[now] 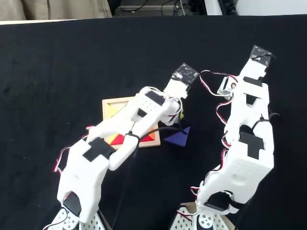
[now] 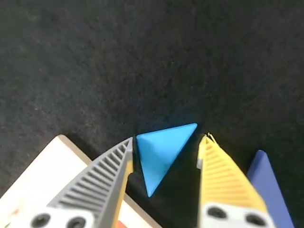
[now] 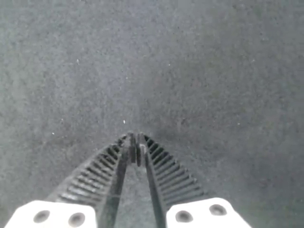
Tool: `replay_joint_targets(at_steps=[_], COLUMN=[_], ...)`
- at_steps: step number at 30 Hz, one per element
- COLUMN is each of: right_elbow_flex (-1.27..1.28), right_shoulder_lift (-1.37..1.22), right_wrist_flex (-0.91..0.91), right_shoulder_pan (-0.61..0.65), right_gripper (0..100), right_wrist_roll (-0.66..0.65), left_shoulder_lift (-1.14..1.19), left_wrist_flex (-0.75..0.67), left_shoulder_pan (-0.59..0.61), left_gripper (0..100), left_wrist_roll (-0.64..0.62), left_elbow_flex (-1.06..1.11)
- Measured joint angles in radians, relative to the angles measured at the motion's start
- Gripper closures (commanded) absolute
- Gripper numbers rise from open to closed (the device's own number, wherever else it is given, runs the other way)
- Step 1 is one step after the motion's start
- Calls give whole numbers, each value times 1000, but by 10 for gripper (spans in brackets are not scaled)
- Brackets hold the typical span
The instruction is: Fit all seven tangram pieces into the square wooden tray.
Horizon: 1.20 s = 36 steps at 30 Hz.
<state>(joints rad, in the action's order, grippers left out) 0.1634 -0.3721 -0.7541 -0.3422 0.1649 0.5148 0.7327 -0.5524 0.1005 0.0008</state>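
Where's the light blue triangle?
Left wrist view: the triangle lies on the cloth inside the open left gripper, beside the tray corner and a dark blue piece.

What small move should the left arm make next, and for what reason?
Probably close the left end effector on the light blue triangle. The triangle lies on the black cloth between the open fingers, just outside the wooden tray, so it looks lined up for a grasp.

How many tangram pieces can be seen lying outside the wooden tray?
2. A light blue triangle lies between the left gripper's open fingers; a dark blue piece lies beside it, near the tray's corner. The left arm may hide others.
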Motion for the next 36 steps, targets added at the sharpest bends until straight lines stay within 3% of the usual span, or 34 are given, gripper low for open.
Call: replay_joint_targets(at_steps=[8, 13, 18, 36], right_elbow_flex=[0, 0, 0, 0], right_shoulder_lift=[0, 0, 0, 0], right_wrist_flex=[0, 0, 0, 0], right_shoulder_pan=[0, 0, 5, 17], right_gripper=[987, 987, 987, 987], right_wrist_roll=[0, 0, 0, -31], left_shoulder_lift=[34, 34, -3, -48], left_wrist_flex=[34, 34, 34, -80], left_shoulder_pan=[0, 0, 2, -11], left_gripper=[778, 843, 779, 780], left_wrist_roll=[-2, -3, -2, 95], left_elbow_flex=[-51, -51, -49, 40])
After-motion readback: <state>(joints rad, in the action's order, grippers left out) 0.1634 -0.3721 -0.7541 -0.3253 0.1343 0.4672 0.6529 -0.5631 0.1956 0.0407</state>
